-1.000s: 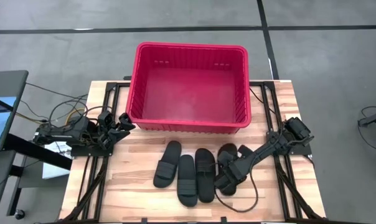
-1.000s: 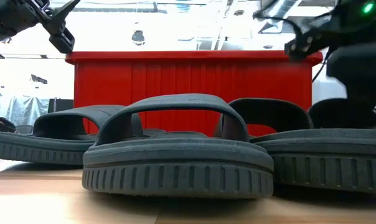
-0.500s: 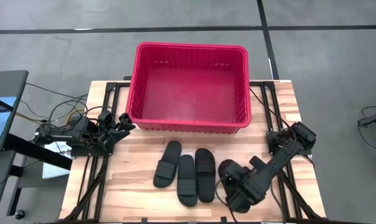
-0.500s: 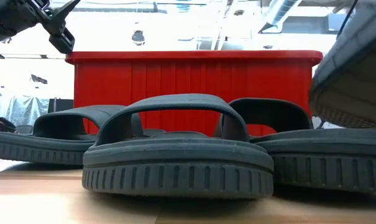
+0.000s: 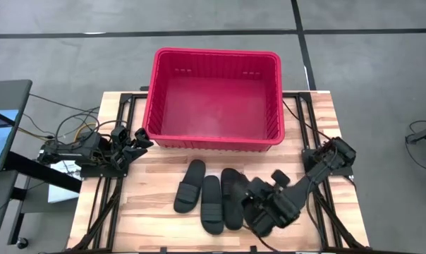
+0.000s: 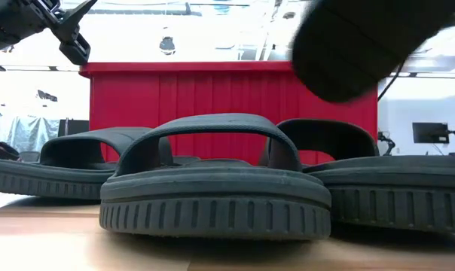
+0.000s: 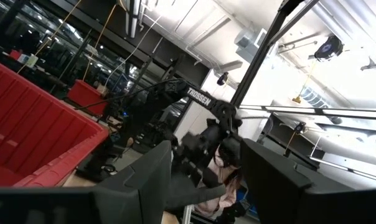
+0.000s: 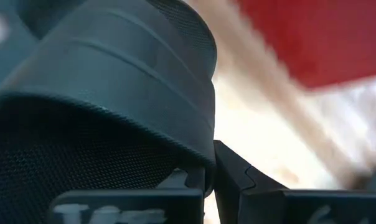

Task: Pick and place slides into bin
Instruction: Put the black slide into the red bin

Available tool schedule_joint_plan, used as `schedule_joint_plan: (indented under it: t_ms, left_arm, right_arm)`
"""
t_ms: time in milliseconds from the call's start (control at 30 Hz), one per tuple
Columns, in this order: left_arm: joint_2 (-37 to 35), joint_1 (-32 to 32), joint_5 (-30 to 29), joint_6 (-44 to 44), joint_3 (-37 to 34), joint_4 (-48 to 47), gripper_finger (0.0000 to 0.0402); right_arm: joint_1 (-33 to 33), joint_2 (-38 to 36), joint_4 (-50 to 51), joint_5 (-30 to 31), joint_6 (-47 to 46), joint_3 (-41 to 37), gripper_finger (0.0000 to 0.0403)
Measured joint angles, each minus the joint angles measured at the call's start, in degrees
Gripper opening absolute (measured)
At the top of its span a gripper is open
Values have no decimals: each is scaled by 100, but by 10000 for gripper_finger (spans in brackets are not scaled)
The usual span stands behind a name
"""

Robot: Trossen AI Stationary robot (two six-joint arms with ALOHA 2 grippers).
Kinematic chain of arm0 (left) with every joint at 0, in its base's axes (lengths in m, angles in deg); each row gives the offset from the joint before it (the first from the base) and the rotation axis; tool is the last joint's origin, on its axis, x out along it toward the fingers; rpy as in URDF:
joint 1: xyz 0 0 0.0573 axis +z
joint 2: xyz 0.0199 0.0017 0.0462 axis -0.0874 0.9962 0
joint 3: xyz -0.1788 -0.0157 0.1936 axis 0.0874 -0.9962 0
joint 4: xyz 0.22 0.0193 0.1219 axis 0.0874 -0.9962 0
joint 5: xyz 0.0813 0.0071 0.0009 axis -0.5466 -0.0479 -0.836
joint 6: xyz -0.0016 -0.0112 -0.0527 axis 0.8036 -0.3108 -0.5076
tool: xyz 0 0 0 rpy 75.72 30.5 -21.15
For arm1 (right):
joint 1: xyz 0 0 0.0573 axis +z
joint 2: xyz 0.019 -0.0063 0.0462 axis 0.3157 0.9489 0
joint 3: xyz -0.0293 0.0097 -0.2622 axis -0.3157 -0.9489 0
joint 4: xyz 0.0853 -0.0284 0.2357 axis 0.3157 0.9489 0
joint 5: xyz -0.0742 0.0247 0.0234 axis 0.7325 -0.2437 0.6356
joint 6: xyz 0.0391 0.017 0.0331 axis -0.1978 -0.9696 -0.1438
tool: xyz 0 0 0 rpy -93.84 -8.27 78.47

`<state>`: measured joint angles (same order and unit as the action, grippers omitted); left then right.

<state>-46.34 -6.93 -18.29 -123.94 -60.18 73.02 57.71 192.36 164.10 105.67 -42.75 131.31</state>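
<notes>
Three black slides lie sole-down side by side on the wooden table (image 5: pixel 156 212): one (image 5: pixel 190 185), one (image 5: pixel 211 203) and one (image 5: pixel 232 196); they also show in the low view (image 6: pixel 212 188). A fourth slide (image 5: pixel 257 215) is in my right gripper (image 5: pixel 271 200), lifted above the table near its front right; it shows blurred at the top of the low view (image 6: pixel 355 45). The red bin (image 5: pixel 213 99) stands at the table's far side. My left gripper (image 5: pixel 139 139) is open and empty, by the bin's near left corner. My right gripper holds the fourth slide at the edge of its ribbed strap (image 8: pixel 197 149), pinched between the two fingers (image 8: pixel 235 177). The arm comes slanting from the table's right side. The slide is lifted clear of the table and of the other slides.
The bin's inside (image 5: pixel 213 109) holds nothing. Black frame rails run along the table's left (image 5: pixel 111 190) and right (image 5: pixel 326 204) sides. Bare wood lies between the slides and the bin's near wall.
My right gripper, shut on the fourth slide, has lifted it off the table beside the other three, first swinging toward the near edge, then a little toward the left and higher. The slide now hangs clear. The three other slides have kept still.
</notes>
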Motion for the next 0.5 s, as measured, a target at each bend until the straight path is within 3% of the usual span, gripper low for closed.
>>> schedule_joint_plan:
  t_ms: [233, 500]
  left_arm:
    - [-2, 0, 0, -2, 0, -52, 183]
    - [-2, 0, -19, -122, 0, -59, 183]
  right_arm:
    - [-864, 0, 1, 1523, 1428, 1050, 0]
    - [-2413, 0, 0, 2046, 3547, 2015, 0]
